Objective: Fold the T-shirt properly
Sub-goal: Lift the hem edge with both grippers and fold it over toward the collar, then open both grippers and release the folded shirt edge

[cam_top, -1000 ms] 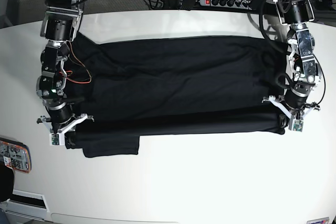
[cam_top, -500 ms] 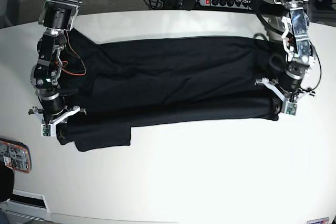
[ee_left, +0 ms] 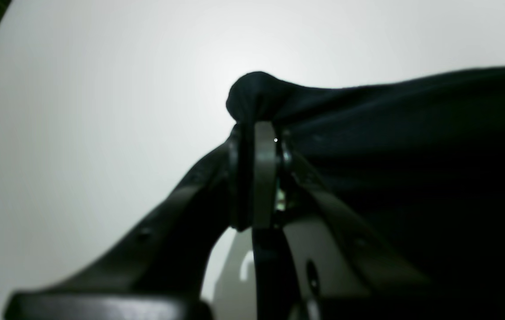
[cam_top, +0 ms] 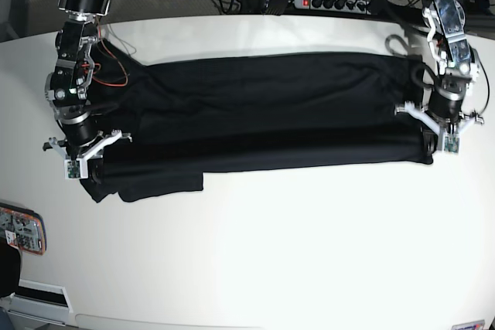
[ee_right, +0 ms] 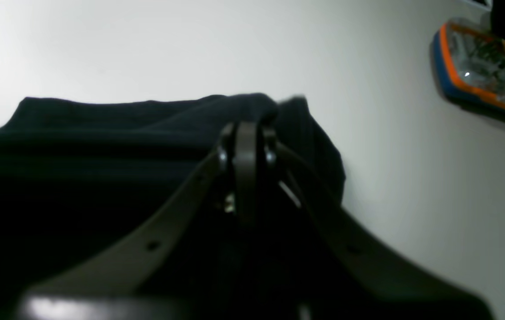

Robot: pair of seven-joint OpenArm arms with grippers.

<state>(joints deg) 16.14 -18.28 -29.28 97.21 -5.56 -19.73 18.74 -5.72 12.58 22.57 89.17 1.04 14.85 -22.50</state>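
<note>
Two jaws clamped on the T-shirt (cam_top: 263, 110), folded edge carried farther up, seemingly tauter than before

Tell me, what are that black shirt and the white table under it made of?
The T-shirt looks like soft matte knit cloth, likely cotton: it creases, bunches and gives no shine. The table looks like a smooth, hard white board, perhaps laminate or painted wood: it is flat and softly reflects the light.

Both claws (cam_top: 447, 138) (cam_top: 83, 161) carried T-shirt (cam_top: 263, 113) near edge farther back; folded strip now narrower, pulled straighter
</note>
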